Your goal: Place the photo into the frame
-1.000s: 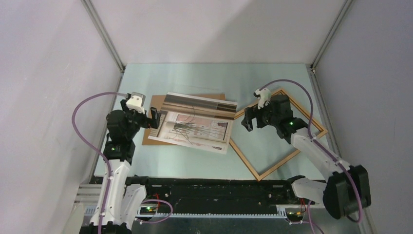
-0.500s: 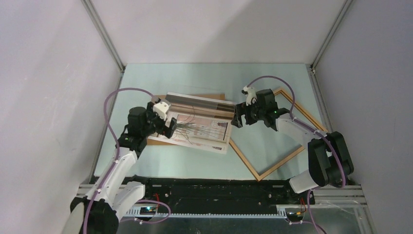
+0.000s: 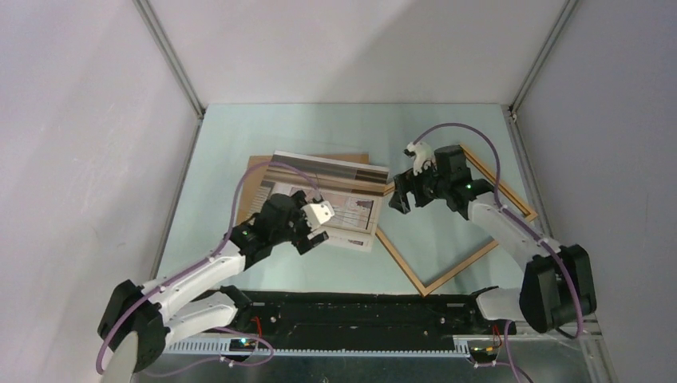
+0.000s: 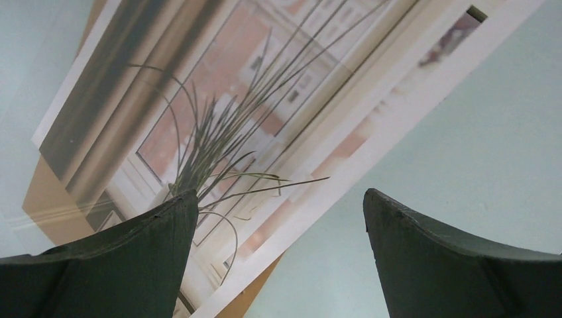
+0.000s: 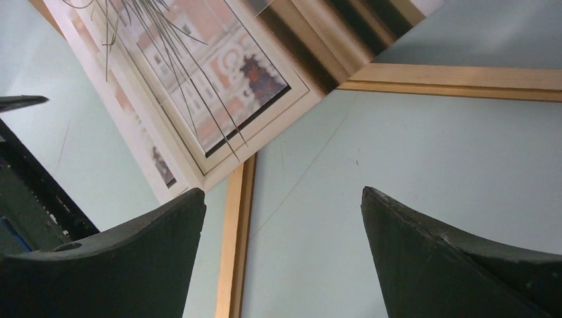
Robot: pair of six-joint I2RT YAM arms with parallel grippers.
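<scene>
While the photo (image 3: 351, 191) has kept its place, the left arm has closed in on it. The left gripper (image 4: 278, 199), a second ago beside the photo's left edge, has swung round to its near edge and now hangs over the near part of the print. The right gripper (image 5: 281, 195) was already beside the photo's right edge and has hardly shifted in the last half second. Both pairs of fingers stand apart, with nothing between them.

The reading is that the arms are taking up positions on two sides of the photo for a lift or slide, and that no grasp has begun. The task itself is not yet advanced.

The photo lies picture side up, mostly on the brown board (image 3: 255, 171), which shows past its left and far edges. Only the photo's right corner overlaps the frame, resting across the moulding at the frame's left corner; the rest of the frame lies open on the table (image 3: 319, 128) beyond the photo's right edge.

In the left wrist view the photo's near edge runs obliquely between the fingertips, so one finger is over print and the other over bare table. In the right wrist view the photo's right corner lies ahead of the fingers and towards one side.
</scene>
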